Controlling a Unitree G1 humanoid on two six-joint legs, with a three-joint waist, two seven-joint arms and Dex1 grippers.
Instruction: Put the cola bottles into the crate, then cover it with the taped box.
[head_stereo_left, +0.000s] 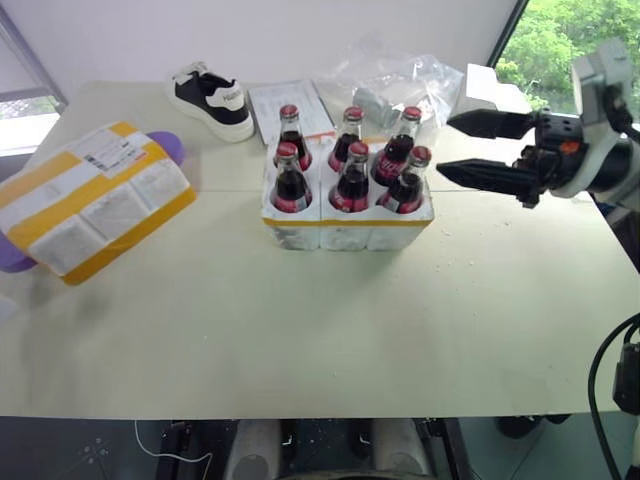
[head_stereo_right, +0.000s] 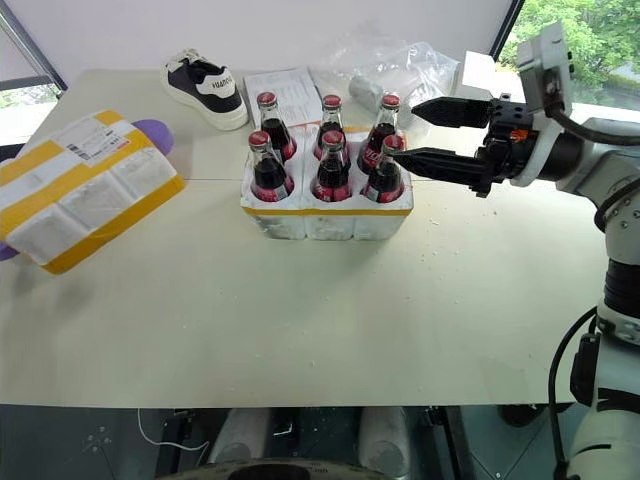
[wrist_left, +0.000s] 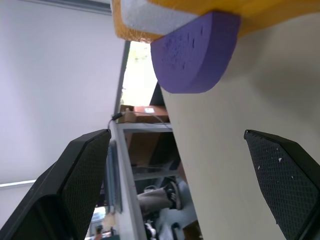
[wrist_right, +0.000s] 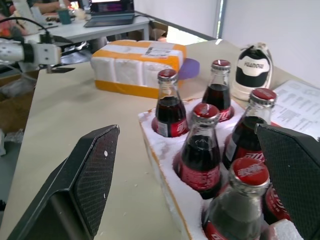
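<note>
Head views show you the worktop (head_stereo_left: 300, 330): six cola bottles (head_stereo_left: 352, 182) standing in the crate (head_stereo_left: 345, 228) at centre, taped box (head_stereo_left: 90, 200) at 9 o'clock, right hand (head_stereo_left: 455, 147) spread at 3 o'clock, sneaker (head_stereo_left: 212, 100) beyond. Left hand (wrist_left: 175, 175) is spread near the box.

The taped box (head_stereo_left: 92, 198) runs off the left edge of the left eye view, so its far end is cut off, and the purple piece (head_stereo_left: 168, 146) under it shows as two small bits, the rest hidden beneath the box. In the left wrist view the box is cropped at the top edge. The back row of cola bottles (head_stereo_left: 350, 160) is partly hidden behind the front row, and the crate (head_stereo_left: 345, 228) hides every bottle's base. The print on the sheet of paper (head_stereo_left: 285, 100) and the shipping label (head_stereo_left: 105, 150) is too small to read. The contents of the plastic bag (head_stereo_left: 395, 80) are unclear.
</note>
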